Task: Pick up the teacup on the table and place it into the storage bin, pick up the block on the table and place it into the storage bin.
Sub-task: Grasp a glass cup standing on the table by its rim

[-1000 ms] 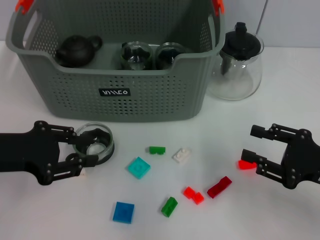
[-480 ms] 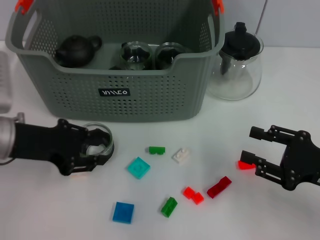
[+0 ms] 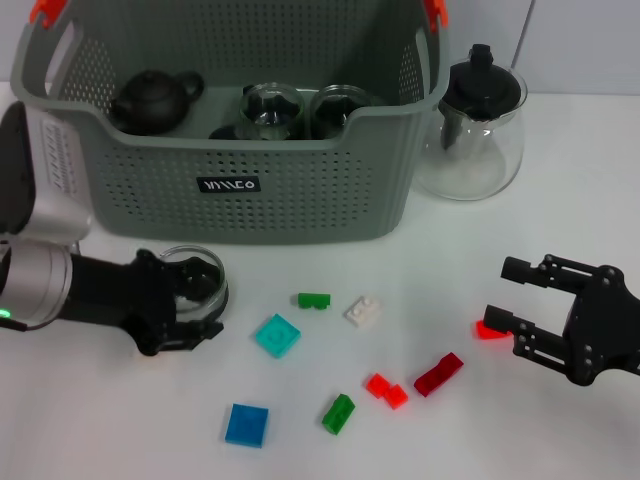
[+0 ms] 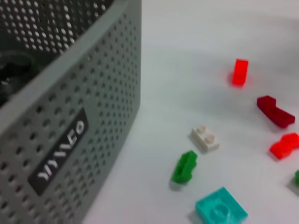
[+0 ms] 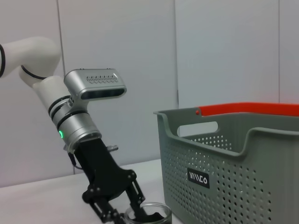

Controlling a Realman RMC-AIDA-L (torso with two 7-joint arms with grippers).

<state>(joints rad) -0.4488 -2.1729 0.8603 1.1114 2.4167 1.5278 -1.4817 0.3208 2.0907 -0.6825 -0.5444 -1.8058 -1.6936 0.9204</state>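
White table [image 3: 120,420]; left gripper [image 3: 185,300] fingers straddle the teacup [image 3: 195,283] before the bin [image 3: 230,150], grip unconfirmed; right gripper [image 3: 515,300] open beside a red block [image 3: 491,329]; neither binned.

A grey storage bin [image 3: 300,190], perforated with small holes and trimmed with orange clips, carries a black label with white lettering. In front of it on the white counter [image 3: 120,430] lie green [image 3: 314,299], white [image 3: 364,311], teal [image 3: 277,335], blue [image 3: 246,424], red [image 3: 386,389] and dark red [image 3: 439,373] blocks. Both pincers, left [image 3: 185,305] and right [image 3: 508,295], are black.
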